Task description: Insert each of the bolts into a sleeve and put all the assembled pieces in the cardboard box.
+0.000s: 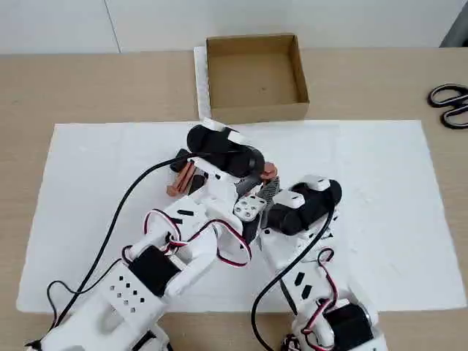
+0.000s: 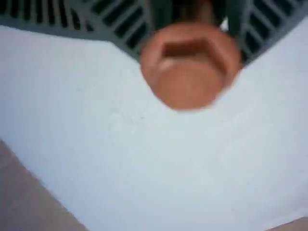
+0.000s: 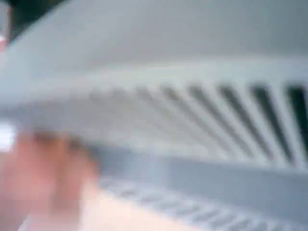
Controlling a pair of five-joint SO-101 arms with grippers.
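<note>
An orange bolt [image 2: 190,72] with a hex-shaped head sits close up in the left wrist view, between dark ribbed fingers [image 2: 106,24] over the white sheet. In the high view the bolt [image 1: 269,172] is at the middle of the sheet, with my left gripper [image 1: 262,174] shut on it. My right gripper [image 1: 265,191] comes in from the near side and sits right against it. Several brown pieces [image 1: 181,179] lie on the sheet beside the left arm, partly hidden by it. The cardboard box [image 1: 292,110] stands open at the back.
A white sheet [image 1: 380,190] covers most of the wooden table [image 1: 88,88]. Scissors [image 1: 450,102] lie at the far right edge. A white strip [image 1: 201,80] runs along the box's left side. Both arms crowd the sheet's middle.
</note>
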